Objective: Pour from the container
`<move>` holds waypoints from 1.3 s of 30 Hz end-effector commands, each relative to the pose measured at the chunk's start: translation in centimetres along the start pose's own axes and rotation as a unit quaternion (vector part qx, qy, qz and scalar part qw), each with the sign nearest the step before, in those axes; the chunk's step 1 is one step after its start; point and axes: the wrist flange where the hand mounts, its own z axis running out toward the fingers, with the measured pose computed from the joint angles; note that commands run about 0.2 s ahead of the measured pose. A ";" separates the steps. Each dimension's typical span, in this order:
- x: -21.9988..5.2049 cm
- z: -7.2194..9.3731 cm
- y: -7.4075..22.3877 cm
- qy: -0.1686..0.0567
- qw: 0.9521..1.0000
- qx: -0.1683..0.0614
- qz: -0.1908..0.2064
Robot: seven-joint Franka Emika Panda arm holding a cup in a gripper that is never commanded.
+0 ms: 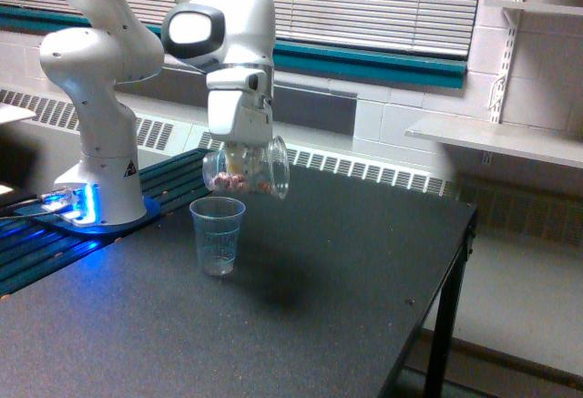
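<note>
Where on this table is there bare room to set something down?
Most of the black table is bare: everything on the exterior view's right of the standing cup up to the far edge, plus the near strip in front of it. It is crowded around that cup, under the tilted container beside the arm's base.

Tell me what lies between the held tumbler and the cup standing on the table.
Nothing: in the exterior view only open air separates the tilted tumbler, held by the tool, from the rim of the cup below. The two are apart.
</note>
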 end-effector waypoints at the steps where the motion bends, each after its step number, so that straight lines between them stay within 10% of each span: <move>1: -0.7 -0.6 1.1 0.003 1.000 -0.010 -0.008; 39: -4.1 -2.4 5.2 0.033 0.991 -0.087 -0.091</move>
